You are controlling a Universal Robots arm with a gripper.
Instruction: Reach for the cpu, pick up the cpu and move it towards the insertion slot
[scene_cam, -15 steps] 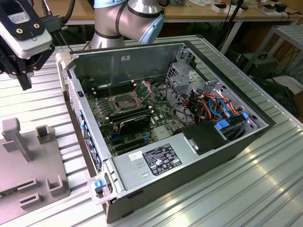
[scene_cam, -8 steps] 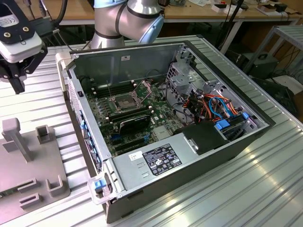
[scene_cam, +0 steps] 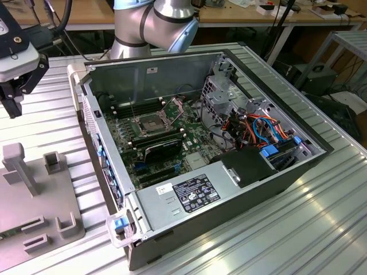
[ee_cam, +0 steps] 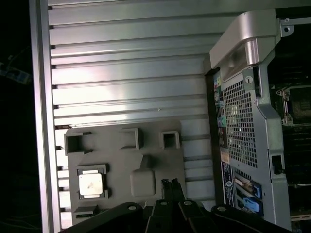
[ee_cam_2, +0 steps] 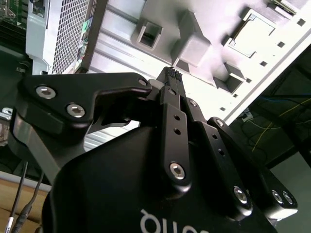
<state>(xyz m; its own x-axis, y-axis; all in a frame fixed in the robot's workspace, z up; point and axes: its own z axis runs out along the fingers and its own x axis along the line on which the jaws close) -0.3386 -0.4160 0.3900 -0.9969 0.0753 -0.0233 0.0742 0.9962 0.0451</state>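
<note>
The cpu (ee_cam: 91, 184), a small pale square chip, lies in a holder on the grey fixture plate (ee_cam: 116, 155) beside the computer case. My gripper (ee_cam: 171, 184) hovers over that plate, its black fingertips together with nothing between them, near a grey block (ee_cam: 142, 182) and apart from the cpu. In the exterior view the gripper (scene_cam: 12, 107) hangs at the far left above the plate (scene_cam: 23, 212). The second wrist view has the shut fingertips (ee_cam_2: 170, 75) over the plate's raised holders. The insertion slot (scene_cam: 150, 123), a metal-framed socket with its frame lifted, sits on the motherboard inside the open case.
The open computer case (scene_cam: 275, 177) takes up the middle of the ribbed aluminium table (scene_cam: 321, 229). Inside are a labelled power supply box (scene_cam: 189, 192), coloured cables (scene_cam: 258, 129) and a drive cage (scene_cam: 221, 91). A tall grey post (scene_cam: 17, 166) stands on the plate. The arm's base (scene_cam: 152, 23) rises behind the case.
</note>
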